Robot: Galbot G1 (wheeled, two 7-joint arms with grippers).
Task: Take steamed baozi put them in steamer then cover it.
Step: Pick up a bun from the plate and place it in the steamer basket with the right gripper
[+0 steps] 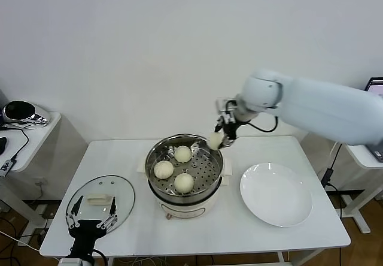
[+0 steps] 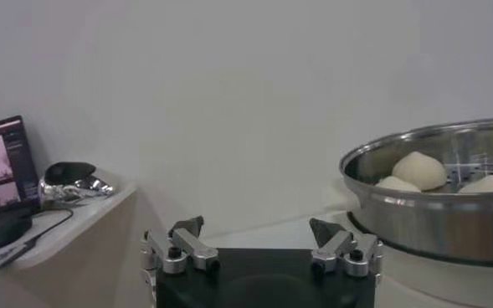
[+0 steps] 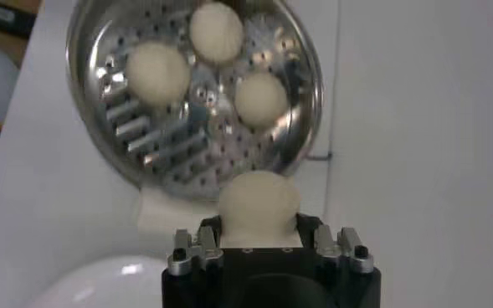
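Left pincer [image 1: 91, 219] spread wide over cover [image 1: 102, 199], right pincer [image 1: 222, 135] clasping baozi [image 1: 215, 140] above steamer [image 1: 185, 185] rim.

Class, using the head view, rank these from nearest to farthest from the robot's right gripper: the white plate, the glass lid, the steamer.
From the right gripper, which holds a baozi:
1. Steamer: directly beneath, at its back-right rim.
2. White plate: on the table's right side.
3. Glass lid: far left front, by the left gripper.

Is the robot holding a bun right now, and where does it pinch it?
Yes. The right gripper pinches the fourth baozi by its sides, at the steamer rim. The left gripper holds nothing, parked over the cover.
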